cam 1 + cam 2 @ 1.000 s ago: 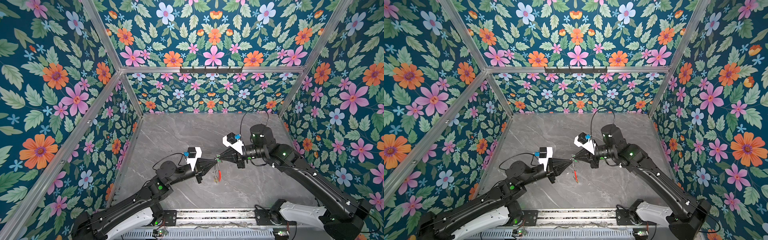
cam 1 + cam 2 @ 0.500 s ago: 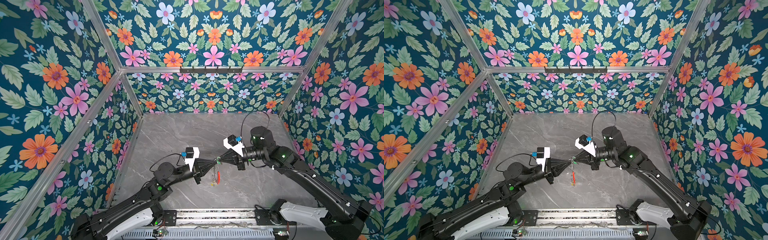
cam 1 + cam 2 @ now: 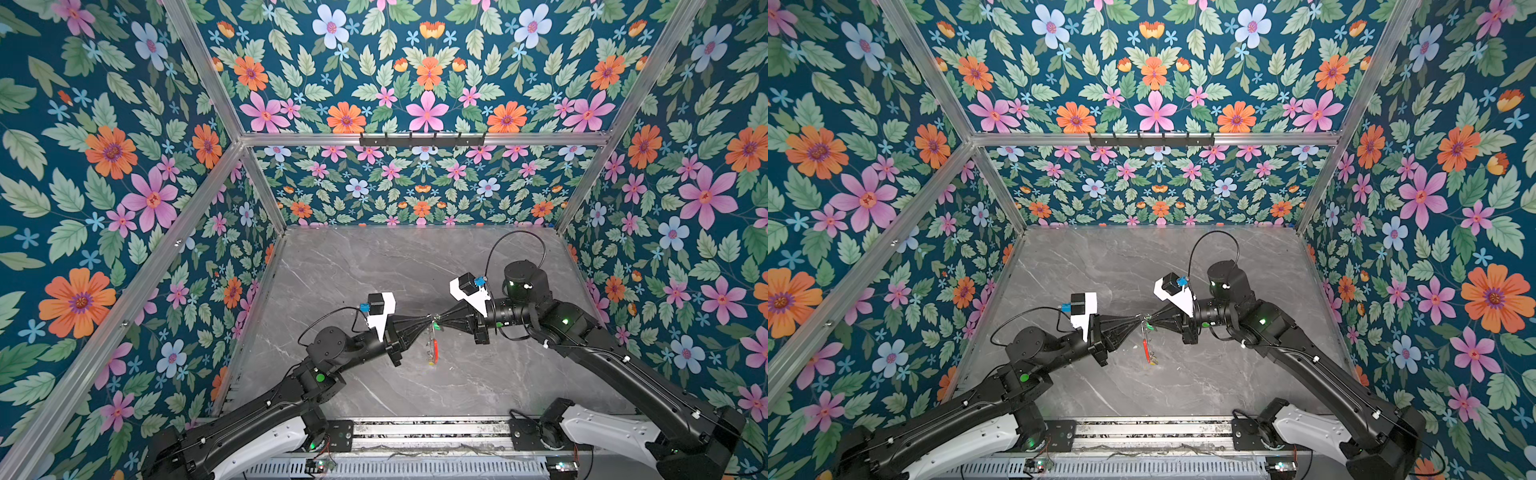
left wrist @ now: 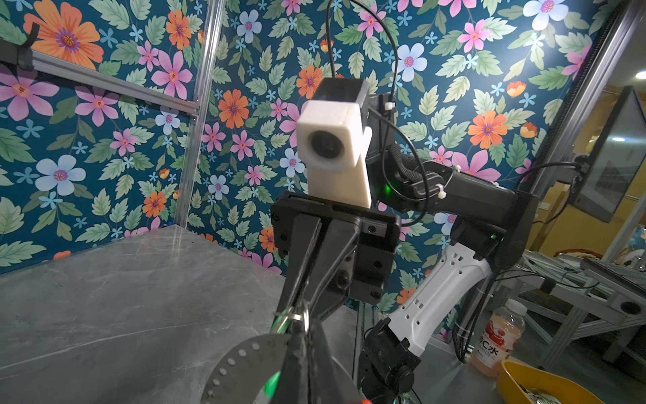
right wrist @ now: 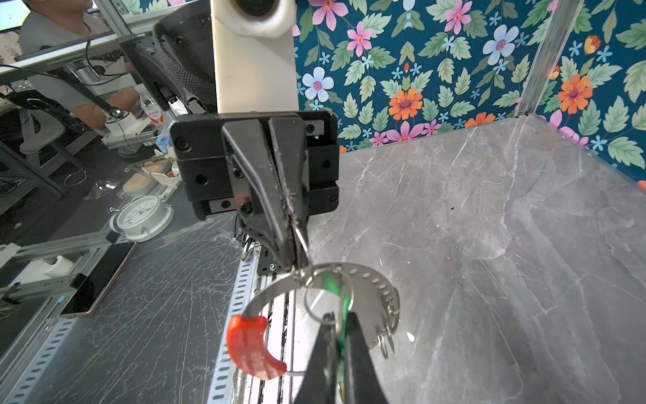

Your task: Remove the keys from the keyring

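A: status left of the keyring?
B: left fingers pinched fully together on the hoop's grey rim, at its top. left wall well apart from the keyring.
A: keyring itself?
B: hanging edge-on between both arms, off the counter. red arc below the pinch, small split rings dangling off the rim. open counter on every side of it. front rail nearer to it than the back wall.
A: right of it?
B: right fingers closed tight too, clamped on the green-tagged key just beside the left pinch, tips almost touching. key's silver ring loops over the hoop's rim. right wall well apart from the keyring.
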You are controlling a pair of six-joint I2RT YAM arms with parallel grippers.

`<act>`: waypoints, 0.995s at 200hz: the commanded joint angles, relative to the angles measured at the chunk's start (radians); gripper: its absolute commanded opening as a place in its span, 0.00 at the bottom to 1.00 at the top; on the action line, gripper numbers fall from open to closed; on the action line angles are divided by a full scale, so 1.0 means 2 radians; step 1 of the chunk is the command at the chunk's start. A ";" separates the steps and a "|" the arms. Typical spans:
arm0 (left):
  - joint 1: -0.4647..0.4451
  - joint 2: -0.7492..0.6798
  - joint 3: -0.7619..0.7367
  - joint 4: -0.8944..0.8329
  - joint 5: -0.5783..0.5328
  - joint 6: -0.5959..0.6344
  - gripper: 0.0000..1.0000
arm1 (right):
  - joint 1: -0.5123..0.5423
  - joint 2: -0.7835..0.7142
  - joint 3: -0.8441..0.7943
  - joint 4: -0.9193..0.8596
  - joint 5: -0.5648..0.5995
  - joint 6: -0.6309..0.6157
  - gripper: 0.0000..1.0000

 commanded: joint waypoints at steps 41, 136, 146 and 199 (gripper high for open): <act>0.000 0.011 0.000 0.092 -0.052 0.013 0.00 | -0.001 -0.006 -0.042 0.053 0.021 0.064 0.00; 0.000 0.040 0.027 0.029 -0.052 0.061 0.00 | -0.002 -0.059 -0.058 0.055 0.107 0.136 0.53; 0.000 0.040 0.025 0.029 -0.054 0.063 0.00 | -0.001 -0.075 -0.060 0.053 0.135 0.139 0.58; 0.000 0.046 0.023 0.035 -0.028 0.064 0.00 | -0.026 -0.089 -0.042 0.117 0.053 0.153 0.63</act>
